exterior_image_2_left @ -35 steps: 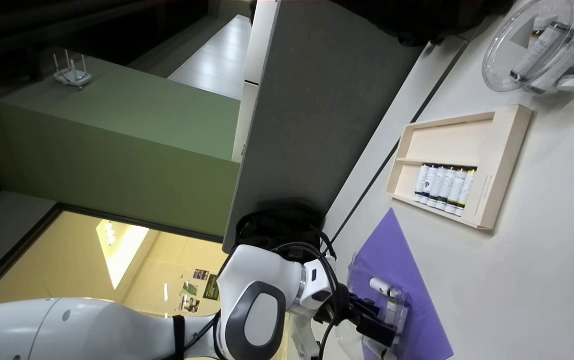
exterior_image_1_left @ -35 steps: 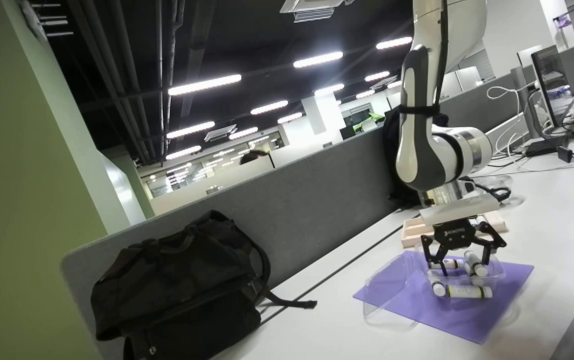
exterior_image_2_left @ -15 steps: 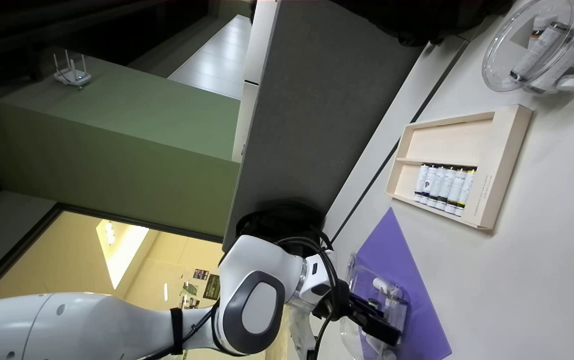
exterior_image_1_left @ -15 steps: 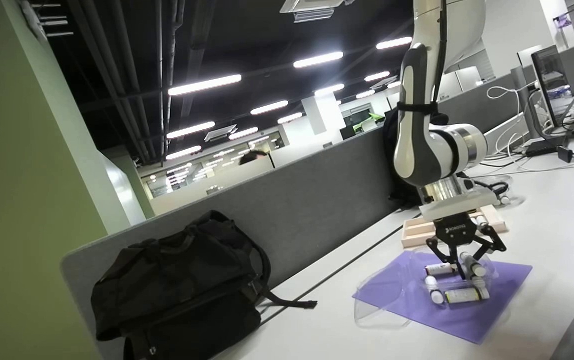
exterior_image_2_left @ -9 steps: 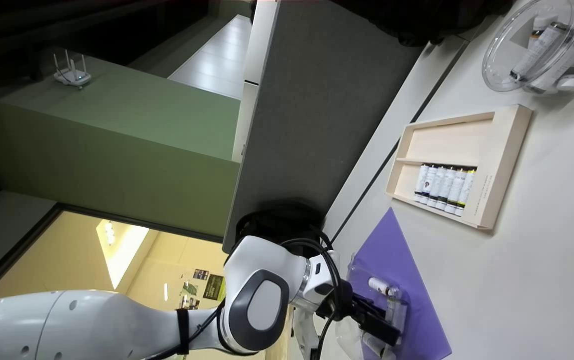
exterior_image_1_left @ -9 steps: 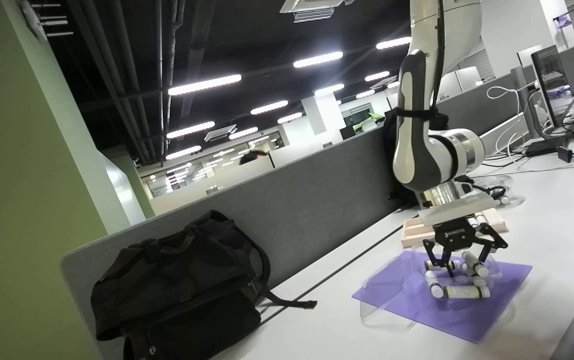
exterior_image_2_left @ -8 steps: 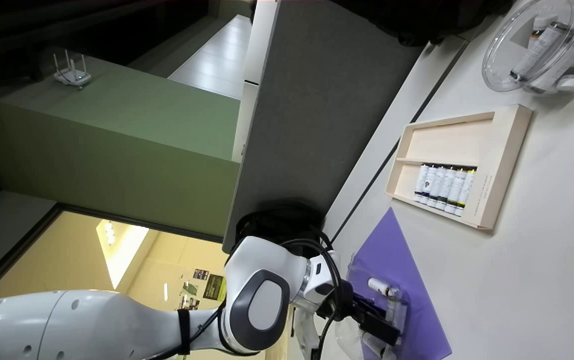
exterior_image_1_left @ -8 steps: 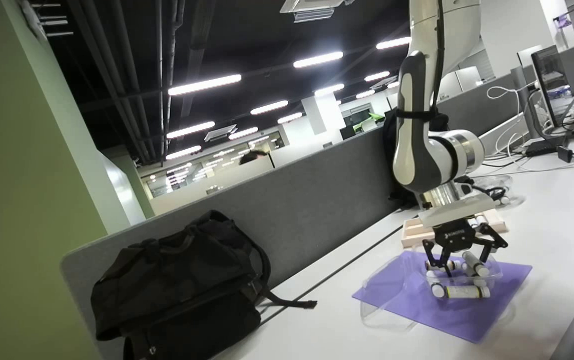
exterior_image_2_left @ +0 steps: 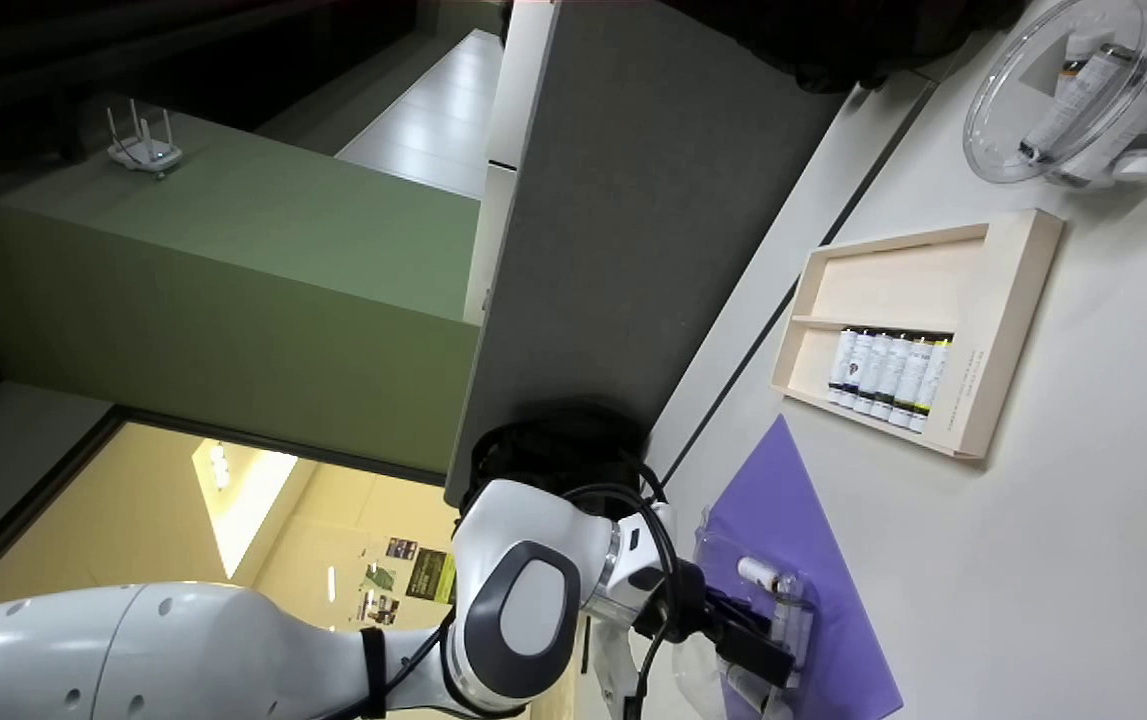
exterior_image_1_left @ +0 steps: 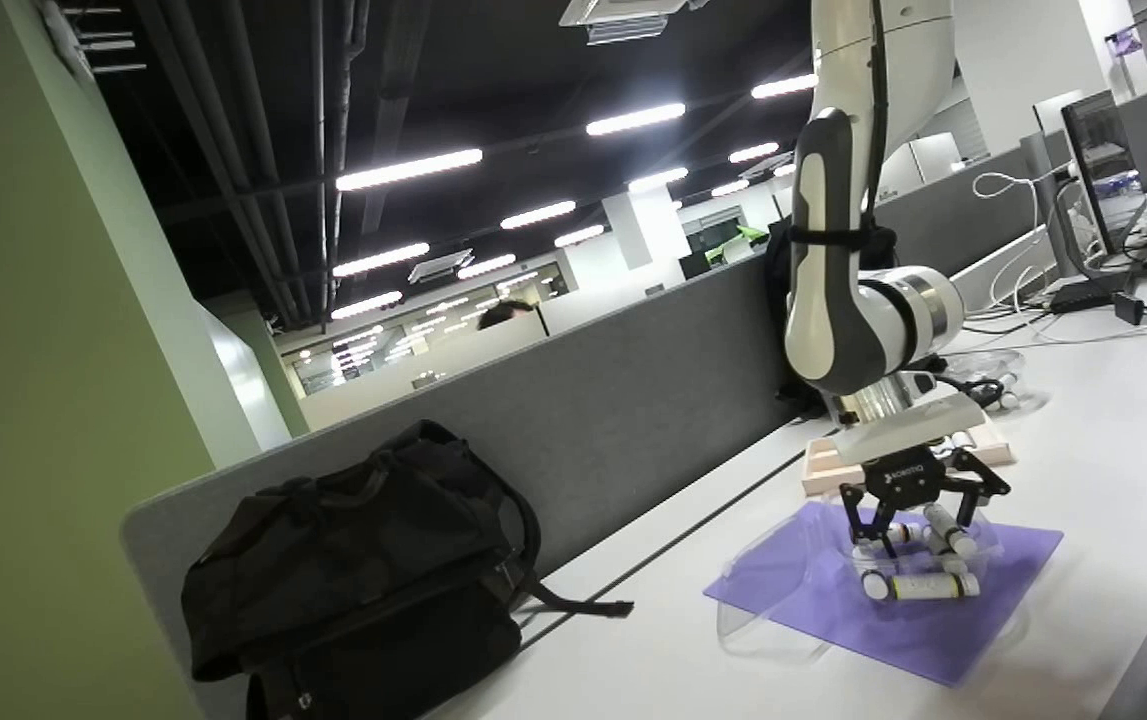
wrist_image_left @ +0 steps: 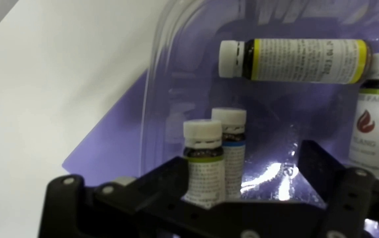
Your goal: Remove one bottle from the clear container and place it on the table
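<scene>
My wrist view near, the exterior views farther off
There I looked down into the box (wrist_image_left: 158, 59); both exterior views, tilted, shared my arm (exterior_image_2_left: 523, 600), the mat (exterior_image_1_left: 943, 640) and the grey partition (exterior_image_1_left: 633, 420).

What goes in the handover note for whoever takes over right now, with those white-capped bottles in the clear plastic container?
Gripper: the black two-finger gripper is open, jaws wide apart, holding nothing.
Things: the clear rectangular plastic container rests on the flat purple mat. Inside, among others: a white-capped, yellow-banded bottle lying on its side, plus a green-banded bottle and a blue-banded bottle close together.
Done: the gripper is at the container; no bottle gripped yet.
Left: grip one bottle, lift it out, set it on the smooth white table.
</scene>
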Available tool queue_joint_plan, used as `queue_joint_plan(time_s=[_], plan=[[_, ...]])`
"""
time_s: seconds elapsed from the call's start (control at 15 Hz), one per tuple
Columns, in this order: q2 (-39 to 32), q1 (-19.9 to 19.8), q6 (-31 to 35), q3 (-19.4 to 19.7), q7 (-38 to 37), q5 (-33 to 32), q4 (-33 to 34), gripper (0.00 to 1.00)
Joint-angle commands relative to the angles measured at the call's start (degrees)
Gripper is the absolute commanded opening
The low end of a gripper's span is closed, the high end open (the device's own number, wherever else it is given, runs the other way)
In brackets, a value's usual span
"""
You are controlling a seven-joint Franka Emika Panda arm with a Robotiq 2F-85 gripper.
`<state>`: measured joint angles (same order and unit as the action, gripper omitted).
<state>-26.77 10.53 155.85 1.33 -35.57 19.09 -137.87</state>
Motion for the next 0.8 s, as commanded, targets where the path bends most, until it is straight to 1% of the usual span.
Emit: queue_joint_plan(time_s=[0.0, 0.27, 0.73], plan=[[-3.2, 1.3, 2.2, 0.7, -2.4, -1.7, 1.1, 1.00], [-4.2, 2.5, 5.0, 1.3, -3.5, -2.9, 0.7, 1.00], [-5.6, 6.1, 9.9, 3.4, -6.5, -5.5, -0.2, 1.00]])
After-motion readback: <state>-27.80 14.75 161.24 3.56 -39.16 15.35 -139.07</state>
